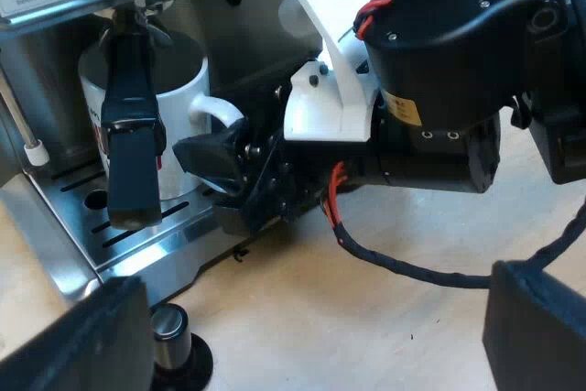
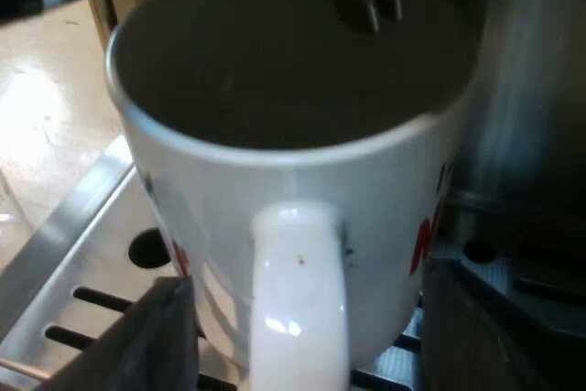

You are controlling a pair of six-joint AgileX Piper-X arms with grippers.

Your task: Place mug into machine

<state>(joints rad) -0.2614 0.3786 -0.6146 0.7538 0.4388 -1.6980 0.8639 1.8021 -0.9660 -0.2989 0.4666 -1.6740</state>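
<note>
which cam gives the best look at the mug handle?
Right wrist view: the mug handle faces the camera up close, between the open fingers of the right gripper. Left wrist view shows that handle from farther off and side-on, beside the right gripper, with the mug on the machine's drip tray.

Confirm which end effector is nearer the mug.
Right. The right end effector straddles the handle of the mug, open; the left end effector is over the table, apart from it.
</note>
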